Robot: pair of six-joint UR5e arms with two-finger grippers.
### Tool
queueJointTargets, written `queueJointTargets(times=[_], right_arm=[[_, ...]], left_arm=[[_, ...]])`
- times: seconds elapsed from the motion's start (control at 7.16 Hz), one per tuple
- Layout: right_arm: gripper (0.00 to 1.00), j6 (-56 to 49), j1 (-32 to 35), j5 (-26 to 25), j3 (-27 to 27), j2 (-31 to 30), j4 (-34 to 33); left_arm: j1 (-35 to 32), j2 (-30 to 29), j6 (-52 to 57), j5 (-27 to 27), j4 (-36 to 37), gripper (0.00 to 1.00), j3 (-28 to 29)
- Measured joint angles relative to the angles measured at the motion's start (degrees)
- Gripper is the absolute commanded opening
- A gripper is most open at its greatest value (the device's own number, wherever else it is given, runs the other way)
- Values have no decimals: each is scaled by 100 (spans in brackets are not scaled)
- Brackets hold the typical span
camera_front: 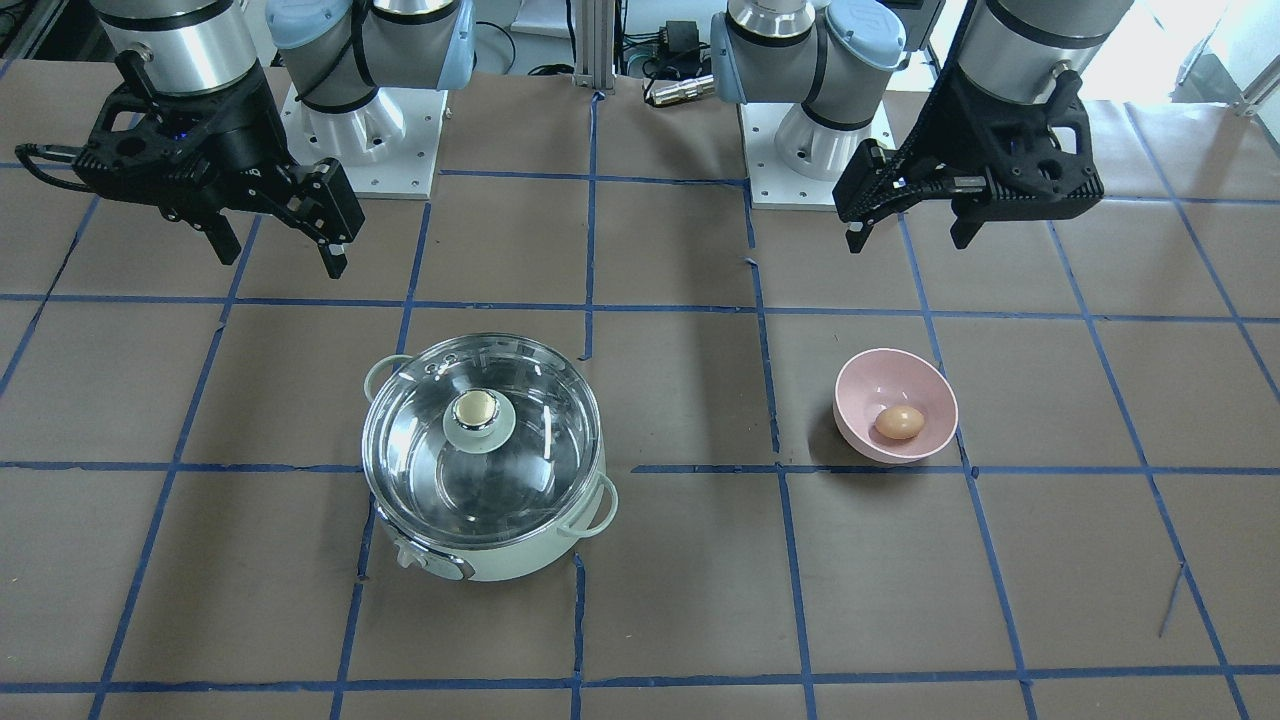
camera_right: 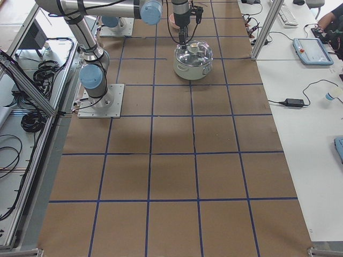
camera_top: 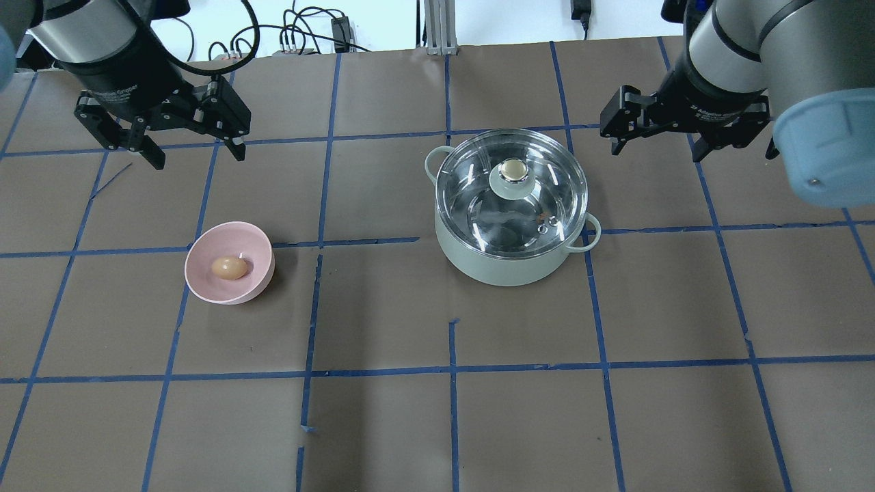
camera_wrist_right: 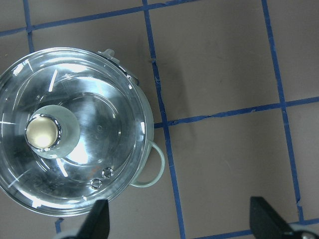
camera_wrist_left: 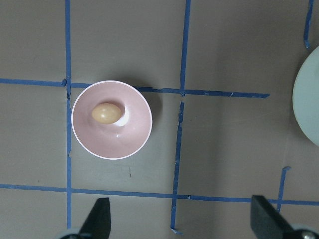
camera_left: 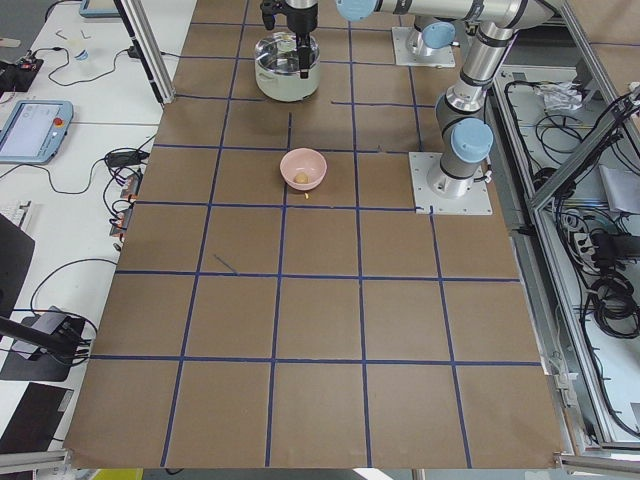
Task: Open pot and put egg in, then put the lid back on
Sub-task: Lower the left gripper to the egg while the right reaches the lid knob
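The mint-green pot [camera_front: 500, 562] stands closed, with the glass lid [camera_front: 525, 480] and its gold-topped knob [camera_front: 478, 410] on it. The brown egg [camera_front: 899, 421] lies in a pink bowl [camera_front: 860, 372]. My left gripper [camera_top: 198, 156] is open and empty, high above the table behind the bowl [camera_top: 236, 229] and egg [camera_top: 229, 267]. My right gripper [camera_top: 656, 153] is open and empty, beside and above the pot [camera_top: 506, 270]. The left wrist view shows the egg [camera_wrist_left: 105, 113] in the bowl [camera_wrist_left: 132, 142]. The right wrist view shows the lid [camera_wrist_right: 104, 134] from above.
The table is brown paper with a blue tape grid. Both arm bases [camera_front: 370, 150] are bolted at the robot's side. Pot [camera_right: 193, 60] and bowl [camera_left: 303, 168] stand about two grid squares apart. Cables and devices lie beyond the table's ends.
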Motion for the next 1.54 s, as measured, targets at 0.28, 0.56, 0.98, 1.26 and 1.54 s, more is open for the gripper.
queueJointTargets(times=[0.28,0.56,0.98,1.26,1.54], right_arm=[[100,14,24,51,28,17,1],[100,180,175,342,20,297,-249],[98,834,748,474,6,1240,-1577],[98,947,858,457,14,1642,-2064],[98,1031,919,457,27,1738,-2142]], left_arm=[[-2,23,12,1,-3,100,-72],[1,110,92,25,53,100,-370],[147,103,598,40,638,99,-1047],[250,71,1083,52,975,98,-1424],[396,52,2065,63,1531,96,-1894]])
